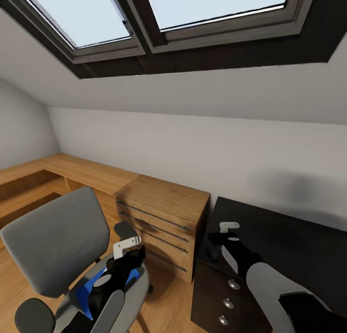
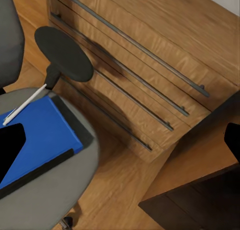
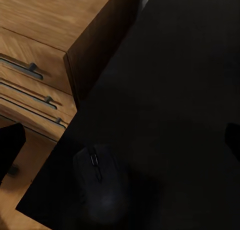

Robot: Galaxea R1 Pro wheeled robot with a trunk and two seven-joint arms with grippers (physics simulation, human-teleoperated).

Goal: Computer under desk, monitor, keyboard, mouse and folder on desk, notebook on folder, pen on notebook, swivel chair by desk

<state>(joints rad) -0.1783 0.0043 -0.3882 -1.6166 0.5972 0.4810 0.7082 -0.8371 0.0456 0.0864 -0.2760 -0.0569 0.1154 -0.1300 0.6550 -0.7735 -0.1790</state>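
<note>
Plainly, the swivel chair [image 1: 58, 241] carries the blue folder [image 2: 40, 135] on its seat, below the left gripper's [image 1: 126, 250] spread, empty fingers. Thin, stiff and probably light, it suits an edge pinch. A white pen [image 2: 24, 106] lies across it. The right gripper [image 1: 226, 232], open and empty, hangs over the mouse [image 3: 100, 182] on the desk [image 3: 175, 115].

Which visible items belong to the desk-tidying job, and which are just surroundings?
Job items:
swivel chair
blue folder
pen
mouse
black desk

Surroundings:
light wood drawer cabinet
skylight windows
</note>
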